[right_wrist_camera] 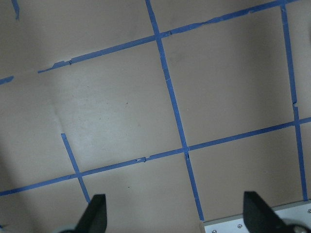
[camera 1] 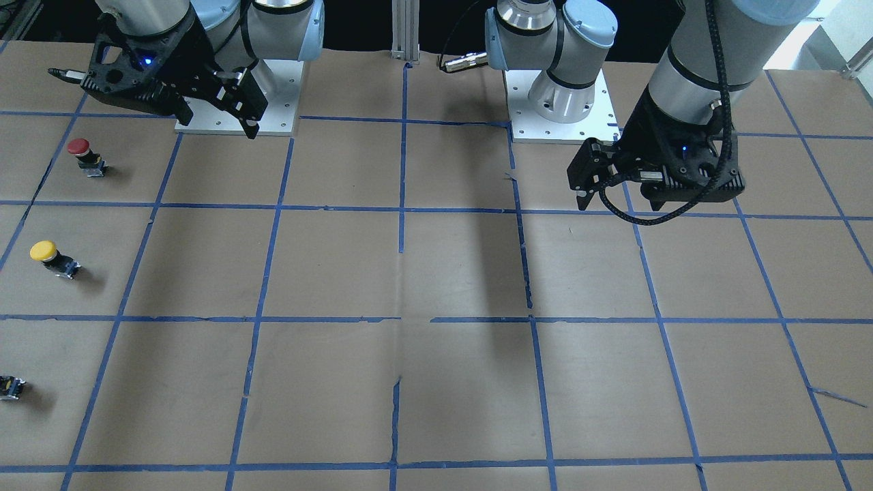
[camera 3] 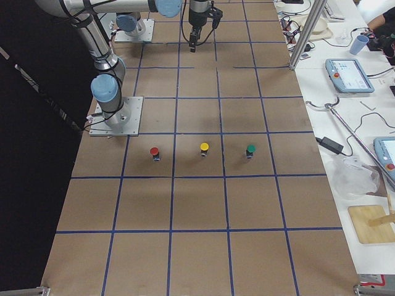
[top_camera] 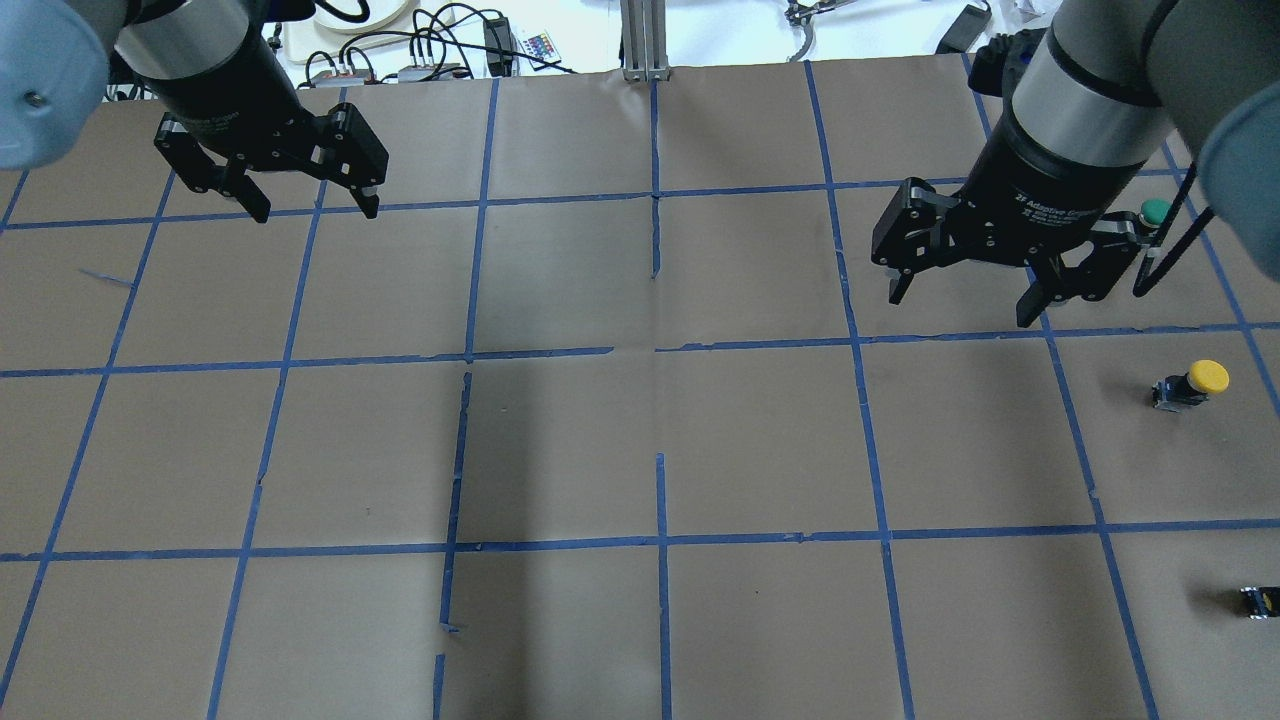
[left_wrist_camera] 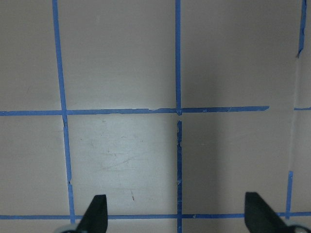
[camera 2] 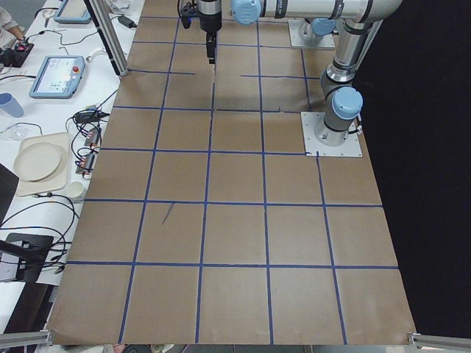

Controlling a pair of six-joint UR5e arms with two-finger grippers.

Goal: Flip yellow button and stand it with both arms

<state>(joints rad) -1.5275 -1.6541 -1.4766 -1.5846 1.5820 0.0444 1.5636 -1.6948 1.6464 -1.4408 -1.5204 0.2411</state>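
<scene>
The yellow button (top_camera: 1192, 382) stands upright on the brown paper at the table's right end, its cap pointing up. It also shows in the front view (camera 1: 49, 256) and in the right side view (camera 3: 203, 148). My right gripper (top_camera: 960, 310) hangs open and empty above the table, apart from the button and towards the table's middle. My left gripper (top_camera: 315, 212) hangs open and empty over the far left part of the table. Each wrist view shows only its open fingertips (left_wrist_camera: 97, 211) (right_wrist_camera: 96, 211) over bare paper.
A red button (camera 1: 82, 153) lies between the yellow one and the robot, and a green button (top_camera: 1154, 212) beyond it. Blue tape lines grid the paper. The arm base plates (camera 1: 566, 126) sit at the robot's edge. Cables and tablets (camera 3: 349, 75) lie on the side bench.
</scene>
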